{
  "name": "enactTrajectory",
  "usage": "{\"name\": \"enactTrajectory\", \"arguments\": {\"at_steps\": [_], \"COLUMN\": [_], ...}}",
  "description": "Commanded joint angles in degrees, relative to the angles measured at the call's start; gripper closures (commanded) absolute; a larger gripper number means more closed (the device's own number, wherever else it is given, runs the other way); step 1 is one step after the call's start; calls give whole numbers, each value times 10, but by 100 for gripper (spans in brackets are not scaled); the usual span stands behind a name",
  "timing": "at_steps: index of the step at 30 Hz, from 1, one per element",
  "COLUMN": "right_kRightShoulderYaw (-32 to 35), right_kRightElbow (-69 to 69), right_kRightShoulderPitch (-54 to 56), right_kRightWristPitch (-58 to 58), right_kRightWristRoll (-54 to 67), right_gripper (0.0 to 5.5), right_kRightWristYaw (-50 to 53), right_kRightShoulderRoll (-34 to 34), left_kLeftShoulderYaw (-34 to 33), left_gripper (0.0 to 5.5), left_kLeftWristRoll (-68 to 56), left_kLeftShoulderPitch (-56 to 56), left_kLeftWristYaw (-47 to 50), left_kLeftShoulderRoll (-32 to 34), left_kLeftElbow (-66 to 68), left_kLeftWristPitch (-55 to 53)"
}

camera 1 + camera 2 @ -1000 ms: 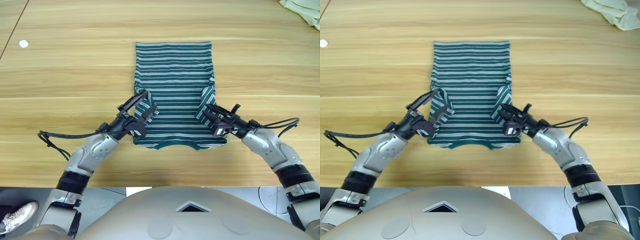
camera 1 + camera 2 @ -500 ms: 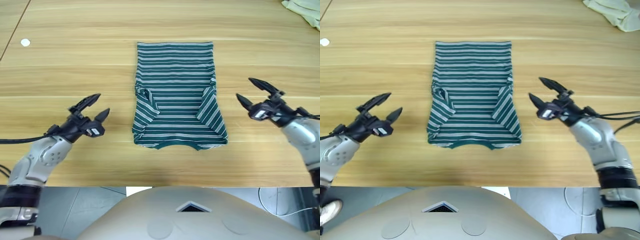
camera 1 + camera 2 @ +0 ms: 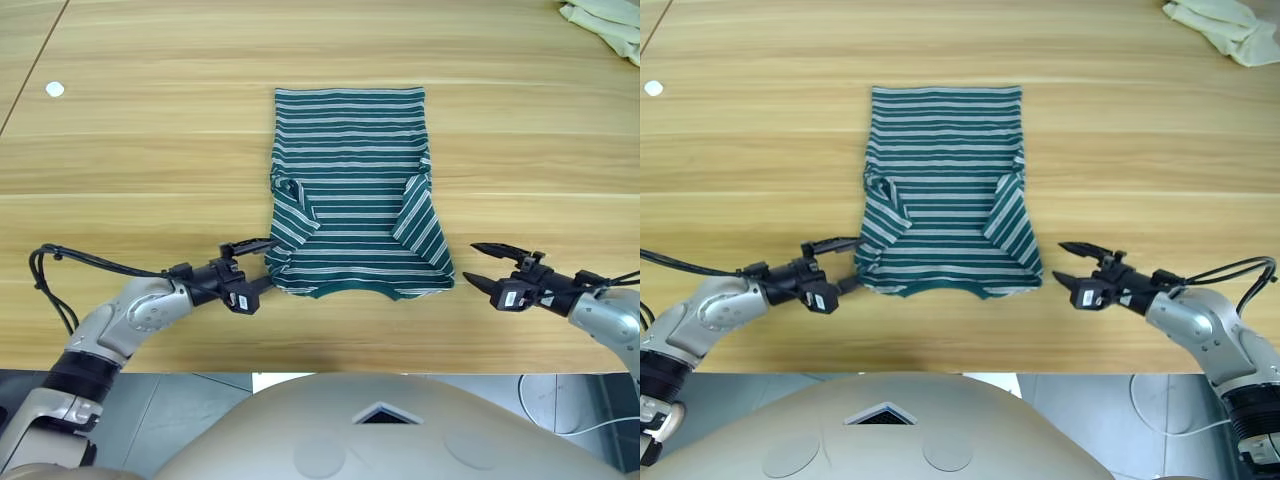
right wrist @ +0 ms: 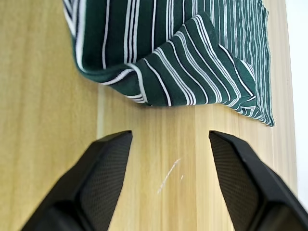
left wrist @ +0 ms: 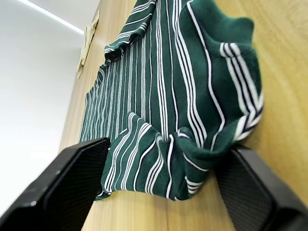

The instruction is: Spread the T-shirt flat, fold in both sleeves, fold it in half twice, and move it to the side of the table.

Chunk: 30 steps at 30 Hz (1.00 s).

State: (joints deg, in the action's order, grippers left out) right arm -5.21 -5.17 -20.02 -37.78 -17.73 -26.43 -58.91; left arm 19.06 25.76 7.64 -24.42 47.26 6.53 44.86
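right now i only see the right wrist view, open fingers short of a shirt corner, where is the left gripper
Observer: The left gripper is open at the T-shirt's near left corner, with the fabric between its fingers but not clamped.
Operator: are the sleeves folded in
Observer: Yes, the left sleeve and right sleeve both lie folded onto the body.
Operator: anything else on the table
Observer: A pale cloth lies bunched at the far right corner of the table, well apart from the shirt.
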Motion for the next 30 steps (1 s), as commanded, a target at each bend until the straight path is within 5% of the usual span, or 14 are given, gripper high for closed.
{"name": "enactTrajectory", "arguments": {"at_steps": [1,5,14,25,30], "right_kRightShoulderYaw": [-29,-49,-70,-83,-75], "right_kRightElbow": [7,9,8,-8,-13], "right_kRightShoulderPitch": [-10,8,14,21,27], "right_kRightWristPitch": [9,6,0,-12,-10], "right_kRightWristRoll": [-25,-28,-28,-30,-28], "right_gripper": [251,251,251,487,550], "right_kRightWristYaw": [-25,-33,-36,-37,-25], "right_kRightShoulderRoll": [14,23,27,23,27], "left_kLeftShoulderYaw": [43,57,69,68,64], "left_gripper": [166,195,410,544,550], "left_kLeftWristRoll": [64,50,44,42,6], "left_kLeftShoulderPitch": [8,16,15,2,34], "left_kLeftWristYaw": [-30,-38,-36,-26,-27], "left_kLeftShoulderRoll": [4,7,8,4,5], "left_kLeftElbow": [47,42,49,66,32], "left_kLeftWristPitch": [-14,-5,-9,-6,3]}}
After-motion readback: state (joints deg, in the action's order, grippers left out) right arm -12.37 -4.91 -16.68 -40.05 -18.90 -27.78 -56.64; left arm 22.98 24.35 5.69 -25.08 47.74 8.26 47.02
